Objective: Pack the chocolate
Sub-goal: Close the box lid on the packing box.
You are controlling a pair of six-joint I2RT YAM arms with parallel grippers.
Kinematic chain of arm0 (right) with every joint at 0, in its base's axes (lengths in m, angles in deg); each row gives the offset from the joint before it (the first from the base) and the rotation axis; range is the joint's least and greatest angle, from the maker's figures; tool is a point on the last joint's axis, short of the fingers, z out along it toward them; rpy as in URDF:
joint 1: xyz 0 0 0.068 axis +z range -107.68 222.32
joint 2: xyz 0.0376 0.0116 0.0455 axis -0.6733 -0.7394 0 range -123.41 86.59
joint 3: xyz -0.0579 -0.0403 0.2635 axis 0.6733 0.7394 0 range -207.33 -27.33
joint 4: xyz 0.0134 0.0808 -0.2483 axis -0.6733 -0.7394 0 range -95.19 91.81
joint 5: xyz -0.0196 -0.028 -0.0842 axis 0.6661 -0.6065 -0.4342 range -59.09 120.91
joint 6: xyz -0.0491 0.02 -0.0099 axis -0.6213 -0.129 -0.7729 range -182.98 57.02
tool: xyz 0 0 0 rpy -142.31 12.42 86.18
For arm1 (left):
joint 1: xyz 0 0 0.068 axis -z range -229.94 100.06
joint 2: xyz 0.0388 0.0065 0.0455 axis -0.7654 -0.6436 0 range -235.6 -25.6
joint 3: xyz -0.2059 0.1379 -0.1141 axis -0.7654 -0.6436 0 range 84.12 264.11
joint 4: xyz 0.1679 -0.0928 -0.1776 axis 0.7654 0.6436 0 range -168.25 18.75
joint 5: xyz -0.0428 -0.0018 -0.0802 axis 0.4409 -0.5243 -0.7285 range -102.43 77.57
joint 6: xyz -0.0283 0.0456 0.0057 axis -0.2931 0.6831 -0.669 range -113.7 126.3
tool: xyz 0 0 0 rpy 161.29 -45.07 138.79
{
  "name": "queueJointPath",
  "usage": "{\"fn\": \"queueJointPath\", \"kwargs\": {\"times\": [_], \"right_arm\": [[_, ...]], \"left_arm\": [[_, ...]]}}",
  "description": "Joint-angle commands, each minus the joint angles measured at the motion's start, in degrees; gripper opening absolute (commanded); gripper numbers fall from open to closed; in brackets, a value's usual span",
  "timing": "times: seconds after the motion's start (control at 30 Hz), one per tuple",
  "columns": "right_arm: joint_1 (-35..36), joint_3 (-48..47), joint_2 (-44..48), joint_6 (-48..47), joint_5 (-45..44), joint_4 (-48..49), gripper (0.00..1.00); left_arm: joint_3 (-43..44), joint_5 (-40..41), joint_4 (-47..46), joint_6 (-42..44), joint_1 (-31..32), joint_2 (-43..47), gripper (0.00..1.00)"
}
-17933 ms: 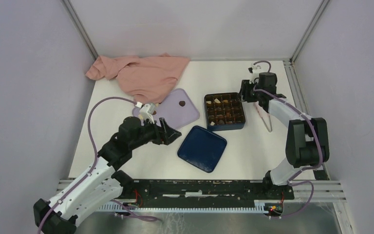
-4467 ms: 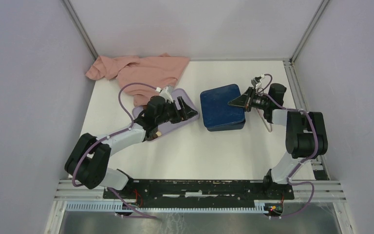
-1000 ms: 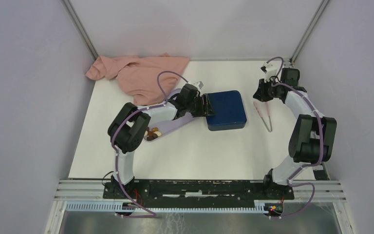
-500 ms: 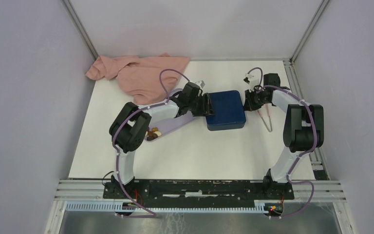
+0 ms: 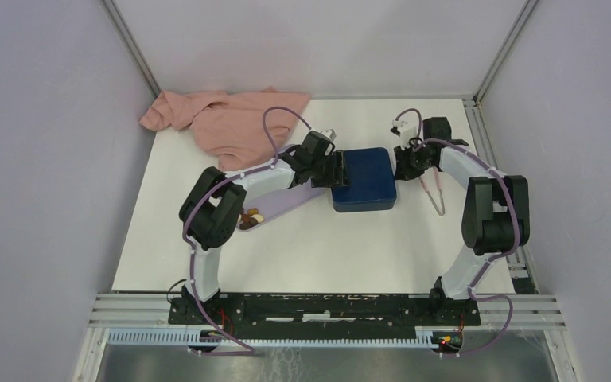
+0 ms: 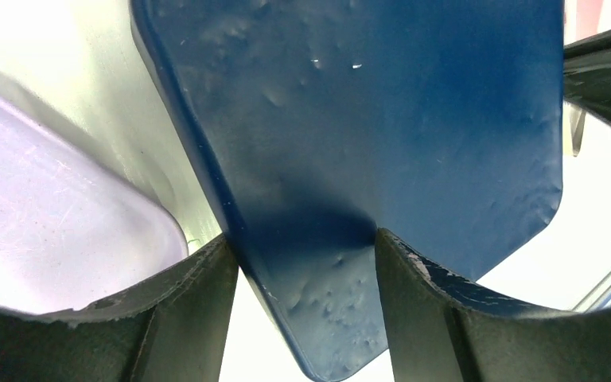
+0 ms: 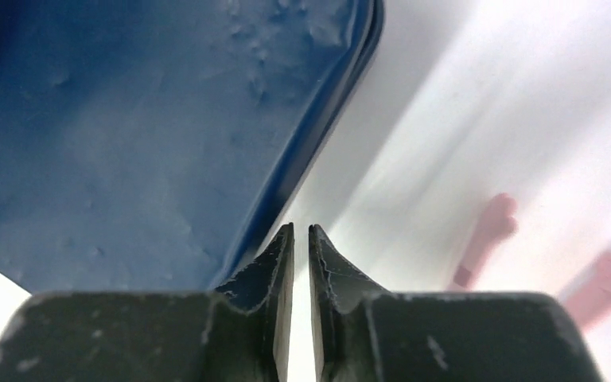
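Nothing to read here: no lettering, label, brand mark or number can be made out in any view. The dark blue box lid (image 6: 382,119), right in front of the left gripper (image 6: 304,237), shows only dents and small scuffs. Just left of the right gripper (image 7: 301,231), the same lid is again plain blue, with no print on it.
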Motion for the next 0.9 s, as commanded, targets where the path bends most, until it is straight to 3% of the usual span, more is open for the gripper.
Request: {"fn": "queueJointPath", "kwargs": {"times": [0.0, 0.1, 0.2, 0.27, 0.33, 0.5, 0.67, 0.73, 0.87], "right_arm": [[-3.3, -2.8, 7.9, -2.8, -5.8, 0.6, 0.2], [-5.5, -1.1, 13.7, -4.3, -3.2, 2.7, 0.38], [-6.1, 4.9, 18.4, -4.0, 10.8, 8.2, 0.79], [-6.2, 9.4, 18.8, -0.2, 23.5, 13.0, 0.97], [-6.2, 11.5, 16.4, 4.9, 29.5, 16.6, 0.98], [-6.2, 9.9, 9.8, 8.2, 20.6, 14.7, 0.98], [-5.2, 9.5, 5.4, 7.8, 17.7, 12.4, 0.96], [-5.0, 9.0, 3.6, 7.8, 17.8, 11.3, 0.93], [-5.6, 7.6, 1.5, 8.0, 18.0, 8.9, 0.77]], "left_arm": [[2.5, 1.9, 1.6, 3.9, 0.9, -1.3, 0.7], [2.7, 1.7, 1.6, 4.1, 0.9, -1.6, 0.7], [3.0, 1.5, 1.7, 4.1, 0.9, -1.6, 0.7], [3.1, 1.3, 1.7, 4.1, 0.9, -1.6, 0.7], [3.1, 1.0, 1.6, 4.1, 0.9, -1.5, 0.7], [2.7, 0.6, 0.9, 3.7, 0.9, -1.4, 0.7], [2.8, 0.0, 0.4, 3.4, 0.8, -1.7, 0.7], [3.0, -0.3, 0.2, 3.4, 0.9, -1.9, 0.7], [3.3, -0.4, -0.4, 3.1, 0.8, -1.5, 0.74]]}}
